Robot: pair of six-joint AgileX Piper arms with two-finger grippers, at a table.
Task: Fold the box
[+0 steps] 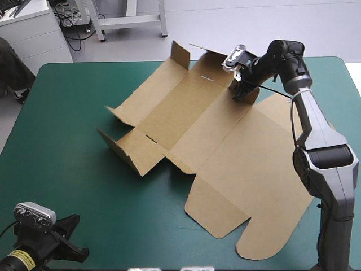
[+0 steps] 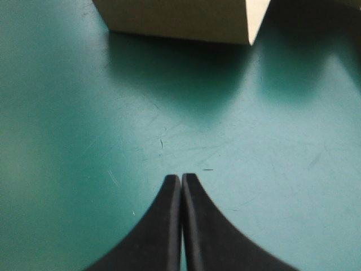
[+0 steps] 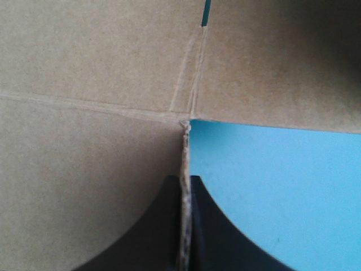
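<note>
**A:** Where is the box lying?

**B:** The cut sheet of brown corrugated board, the box [image 1: 225,164], is lying mostly flat across the middle and right of the teal-green table cover [image 1: 73,124]. Its far flaps and near-left ones are standing partly raised, and none are tucked.

**A:** And what are the arms doing?

**B:** The right gripper [image 3: 184,179], with its two broad black fin-shaped fingers, is pinching the thin edge of a small brown side flap [image 3: 183,152] at the sheet's far side. The fingers are all but closed, with the board between them. The left gripper [image 2: 181,179] is hanging closed and empty over bare cover at the table's near-left corner, with a raised flap [image 2: 175,20] ahead of it.

**A:** So how should this fold be going?

**B:** I'm judging that the step is turning the whole sheet by that pinched flap. It should be dragging the whole sheet round with it, not just swinging about the pressed crease lines [image 3: 190,84] just ahead of the fingertips. A light sheet may be sliding, so the idle arm could be staying clear. Going slowly until the sheet is turned should be helping the grip hold.
</note>
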